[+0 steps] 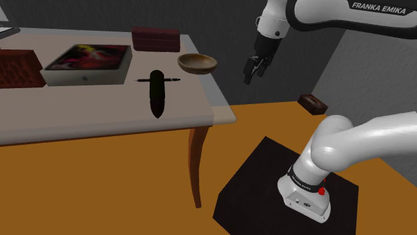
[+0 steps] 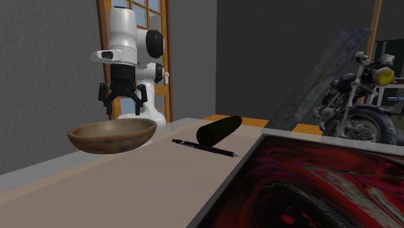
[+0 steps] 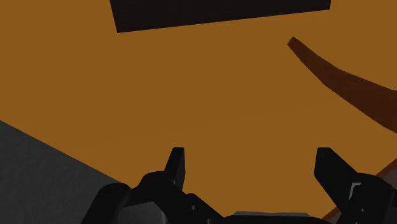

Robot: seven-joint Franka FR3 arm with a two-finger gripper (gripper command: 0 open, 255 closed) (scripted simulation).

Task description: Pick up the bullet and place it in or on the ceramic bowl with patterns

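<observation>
Shoulder view, gripper (image 1: 256,69): hangs in the air off the corner of the table (image 1: 100,117), over the orange floor, holding nothing.
Shoulder view, bullet (image 1: 157,93): dark and blunt-tipped, lies flat on the table with a black pen (image 1: 172,80) just past its far end, well apart from the jaws.
Shoulder view, bowl (image 1: 197,63): brown and wood-looking, with no pattern to be made out; upright near the table corner, nearer the jaws than the bullet, roughly between the two.
Second exterior view, jaws: spread apart and empty, behind and above the bowl's rim, clear of it.
Second exterior view, bullet: farther from the jaws than the bowl, off toward that view's right; pen just beside it, whether touching or not cannot be told here.
Wrist view, fingers (image 3: 177,167): stand wide apart with only bare floor (image 3: 191,95) between them; curved brown table leg (image 3: 343,83) off to one side.
Step in hand: the approach, by the look of it; bullet untouched, pick not yet begun.
Next move: calls for carrying the jaws in over the table, past the bowl, then lining them up across the bullet's narrow width before lowering and closing.
Care needed: rounded body likely to roll; pen just beside its end could get pinched along with it.
</observation>
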